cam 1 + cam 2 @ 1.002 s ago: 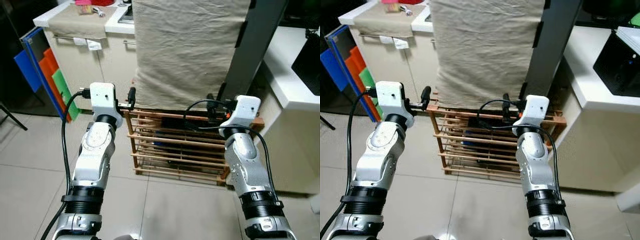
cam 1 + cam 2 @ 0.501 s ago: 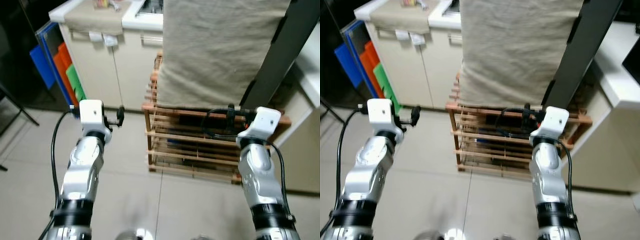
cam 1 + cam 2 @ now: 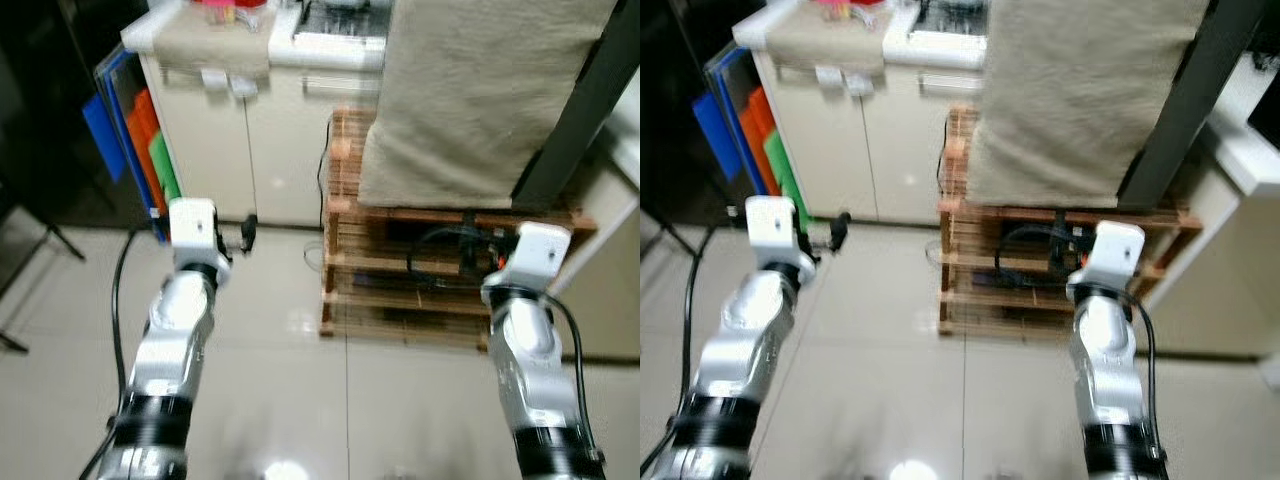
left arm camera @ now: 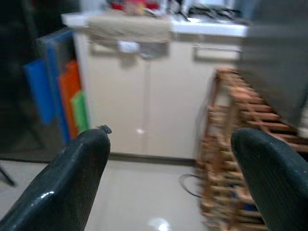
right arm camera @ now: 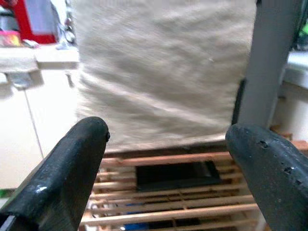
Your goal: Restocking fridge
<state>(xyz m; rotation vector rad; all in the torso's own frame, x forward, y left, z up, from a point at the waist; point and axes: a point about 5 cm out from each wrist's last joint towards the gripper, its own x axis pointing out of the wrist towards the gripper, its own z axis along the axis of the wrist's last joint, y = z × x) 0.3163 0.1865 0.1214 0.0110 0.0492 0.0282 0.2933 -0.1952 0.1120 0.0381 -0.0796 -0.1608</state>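
Both arms are raised in front of me with nothing held. My left gripper [image 3: 246,232] is open over the tiled floor, pointing at a cream cabinet [image 4: 144,101]; its fingers [image 4: 77,183] stand wide apart. My right gripper [image 3: 468,232] is open too, level with the top of a wooden slatted rack [image 3: 400,290]. Its fingers [image 5: 72,168] frame a beige cloth [image 5: 163,67] that hangs over whatever stands on the rack. No fridge or food item can be made out.
A dark grey upright panel [image 3: 585,105] leans beside the cloth. Blue, orange and green boards [image 3: 135,150] stand left of the cabinet. A white counter [image 3: 1240,110] is on the right. A dark box [image 5: 173,175] lies in the rack. Glossy floor tiles [image 3: 300,400] spread in front.
The whole view has shifted, so the camera moved: the rack and cloth now sit farther off and to the right. My left gripper is no longer beside the rack's corner. Both grippers stay open.
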